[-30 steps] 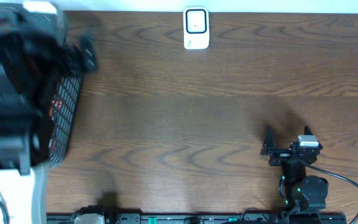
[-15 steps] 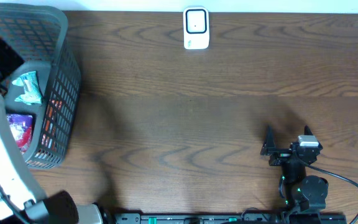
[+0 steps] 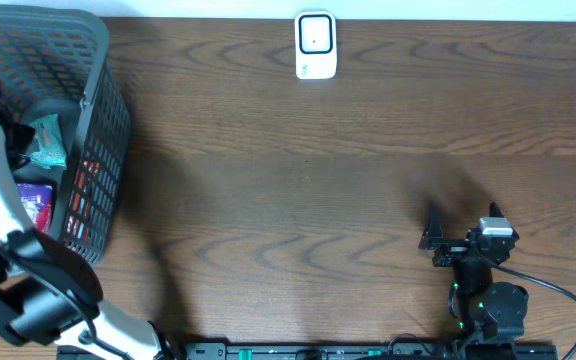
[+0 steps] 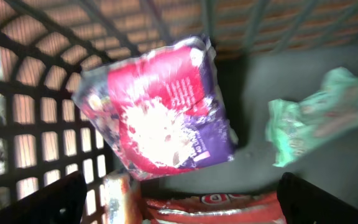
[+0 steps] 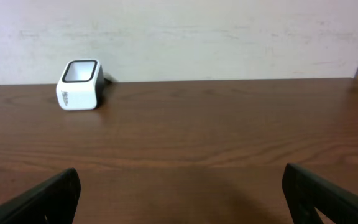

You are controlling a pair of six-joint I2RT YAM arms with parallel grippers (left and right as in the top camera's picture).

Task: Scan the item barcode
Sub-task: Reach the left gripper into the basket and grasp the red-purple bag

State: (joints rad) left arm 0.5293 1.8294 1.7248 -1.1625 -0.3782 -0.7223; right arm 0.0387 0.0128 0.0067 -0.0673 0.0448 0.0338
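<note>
Left gripper (image 4: 179, 202) first: its fingers sit at the bottom corners of the wrist view, spread as wide as they go, with nothing between them and nothing touched. It hangs inside the grey basket (image 3: 103, 120) at the far-left corner of the table (image 3: 318, 200), looking down on a purple-and-pink packet (image 4: 166, 112) that lies tilted close to the lattice wall. To the right of it in that view I see a pale green packet (image 4: 316, 118) on the basket floor, apart from the purple one. A red packet (image 4: 216, 208) and a small orange one (image 4: 118, 196) lie along the lower edge, the orange one close to the wall. Room in there is tight for me: mesh closes in on the left and across the top, and bare grey floor shows between the two upper packets and around the green one. Right gripper (image 3: 463, 222) sits near the front edge on the right side, jaws equally wide and empty, facing the back wall. The white scanner (image 3: 316, 45) with its dark window stands at the back edge near the middle, well apart from basket and right arm, with a broad stretch of bare wood between them.
</note>
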